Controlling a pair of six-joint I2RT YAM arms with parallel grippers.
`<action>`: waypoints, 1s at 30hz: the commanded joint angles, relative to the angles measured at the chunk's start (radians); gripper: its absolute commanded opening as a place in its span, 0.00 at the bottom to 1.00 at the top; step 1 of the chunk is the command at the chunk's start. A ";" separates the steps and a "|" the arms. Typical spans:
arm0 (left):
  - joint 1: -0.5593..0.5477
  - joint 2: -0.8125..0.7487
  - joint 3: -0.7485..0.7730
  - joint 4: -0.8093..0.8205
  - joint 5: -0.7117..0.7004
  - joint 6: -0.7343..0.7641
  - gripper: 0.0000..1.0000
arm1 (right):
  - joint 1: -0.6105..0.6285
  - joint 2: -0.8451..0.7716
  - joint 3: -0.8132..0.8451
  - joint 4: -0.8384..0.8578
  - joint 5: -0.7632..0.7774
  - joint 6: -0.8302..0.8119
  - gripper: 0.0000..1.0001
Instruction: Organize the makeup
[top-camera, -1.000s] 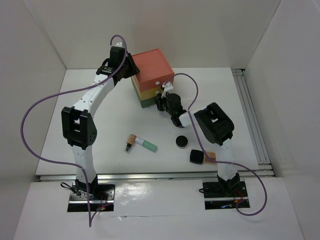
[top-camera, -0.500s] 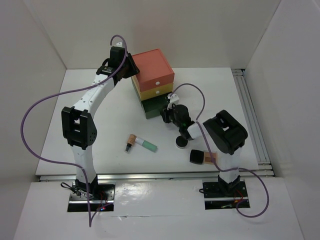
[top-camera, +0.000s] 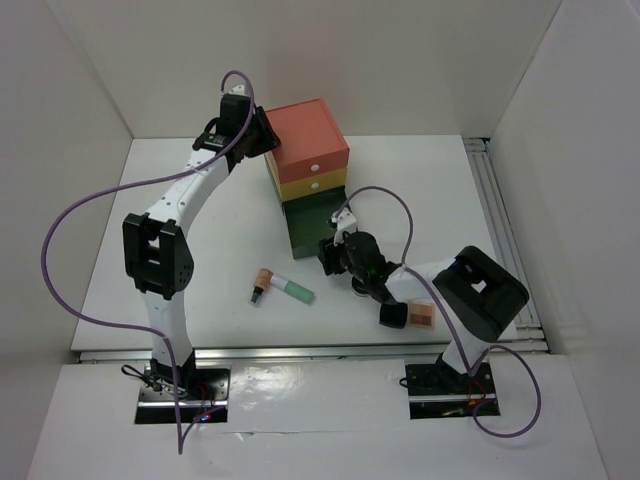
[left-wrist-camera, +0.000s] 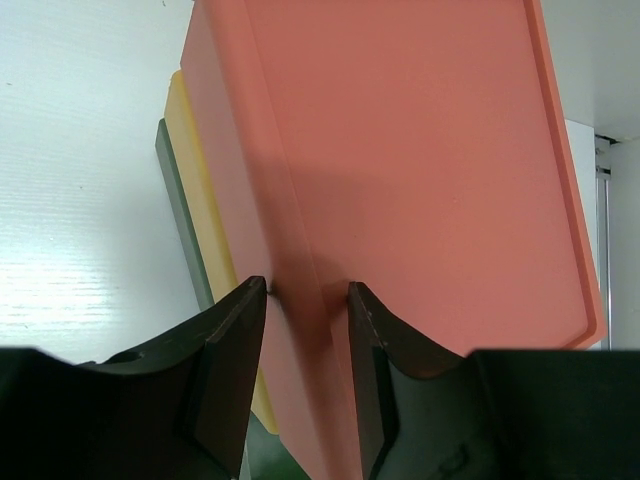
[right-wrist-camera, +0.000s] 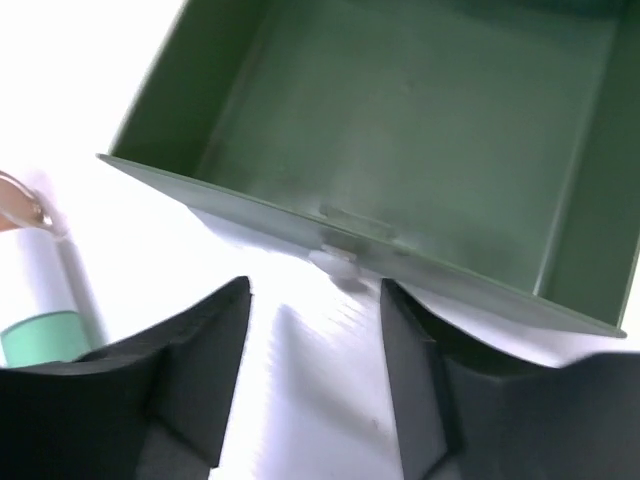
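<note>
The drawer box (top-camera: 308, 135) stands at the back with its orange top, yellow middle and green bottom drawer (top-camera: 308, 228) pulled out and empty (right-wrist-camera: 420, 130). My left gripper (top-camera: 262, 135) is open around the back edge of the orange top (left-wrist-camera: 400, 150), one finger (left-wrist-camera: 235, 350) on each side. My right gripper (top-camera: 330, 256) is open just in front of the drawer's white knob (right-wrist-camera: 335, 262), not touching it. The mint-green tube (top-camera: 295, 290) and a small brown lipstick (top-camera: 260, 286) lie front left. The black square palette (top-camera: 393, 316) and a peach puff (top-camera: 421, 316) lie front right. The round compact is mostly hidden under my right arm.
The mint tube also shows at the left edge of the right wrist view (right-wrist-camera: 40, 335). A metal rail (top-camera: 500, 230) runs along the table's right side. White walls enclose the table on three sides.
My right gripper has drawn back toward the front, pulling the green bottom drawer out of the box. Its jaws now stand open off the knob. My left gripper has not moved.
</note>
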 joint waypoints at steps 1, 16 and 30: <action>-0.013 0.021 -0.054 -0.172 0.024 0.053 0.52 | -0.004 -0.041 0.059 -0.111 0.020 -0.010 0.63; -0.013 -0.317 -0.203 -0.209 -0.003 0.104 1.00 | -0.037 -0.335 0.139 -0.700 0.010 0.073 1.00; -0.142 -0.902 -0.922 -0.257 -0.077 -0.109 1.00 | -0.077 -0.300 0.061 -0.811 -0.049 0.144 1.00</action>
